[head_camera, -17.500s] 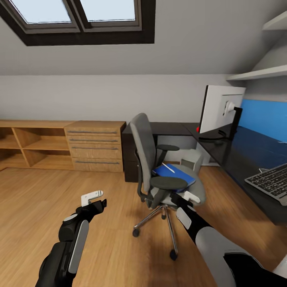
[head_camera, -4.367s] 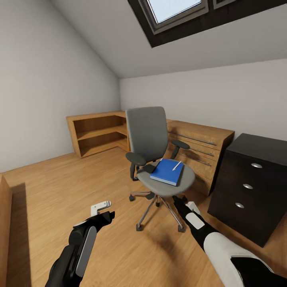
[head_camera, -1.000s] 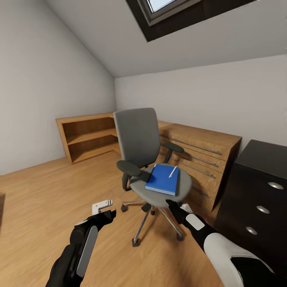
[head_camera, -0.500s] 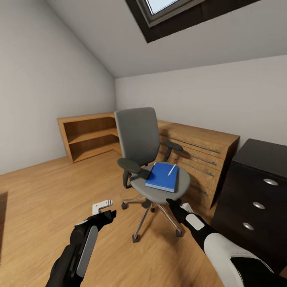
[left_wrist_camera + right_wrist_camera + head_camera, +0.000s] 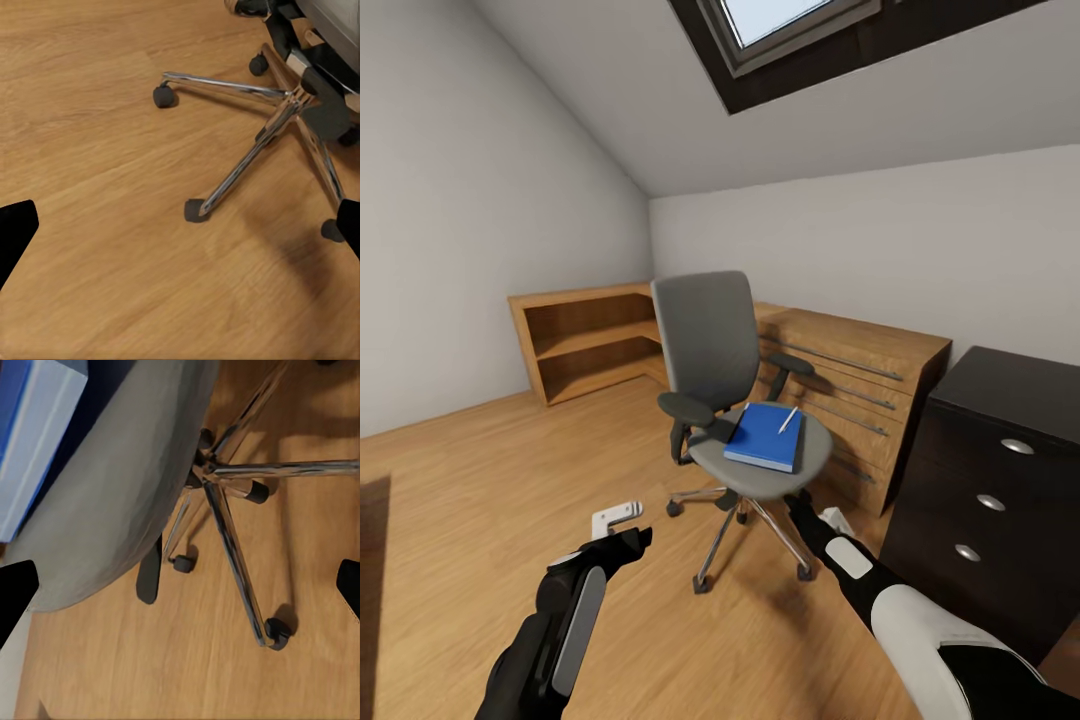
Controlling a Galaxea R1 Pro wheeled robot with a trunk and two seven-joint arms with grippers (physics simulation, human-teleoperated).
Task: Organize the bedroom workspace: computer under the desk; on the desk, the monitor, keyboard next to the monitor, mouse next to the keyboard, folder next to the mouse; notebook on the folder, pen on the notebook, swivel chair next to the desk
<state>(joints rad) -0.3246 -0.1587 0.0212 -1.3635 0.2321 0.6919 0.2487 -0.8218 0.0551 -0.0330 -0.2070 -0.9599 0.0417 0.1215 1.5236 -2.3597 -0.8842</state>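
The swivel chair [image 5: 730, 390] stands on the wooden floor [image 5: 470, 500] in front of a light wooden dresser [image 5: 850, 385], its tall back toward the sloped wall. On its seat lies a blue book [image 5: 765, 437], probably the notebook resting on the folder, though the layers cannot be told apart from the head view. The pen [image 5: 788, 419], a thin white stick, lies on the blue cover near its far corner. To the right of the dresser stands the black three-drawer unit [image 5: 1000, 490] of the desk.

The left claw [image 5: 622, 524] hangs over bare floor, well apart from the chair, its fingers spread and holding nothing; in the left wrist view its dark fingertips [image 5: 15, 232] sit at the frame's edges, with the chair's metal base [image 5: 262, 135] ahead. The right claw [image 5: 815, 515] is just beside the front edge of the seat, below it; the right wrist view shows both fingertips [image 5: 15, 592] wide apart and empty, with the grey seat [image 5: 120, 472] and the blue book's pale edge [image 5: 37, 442] close ahead.
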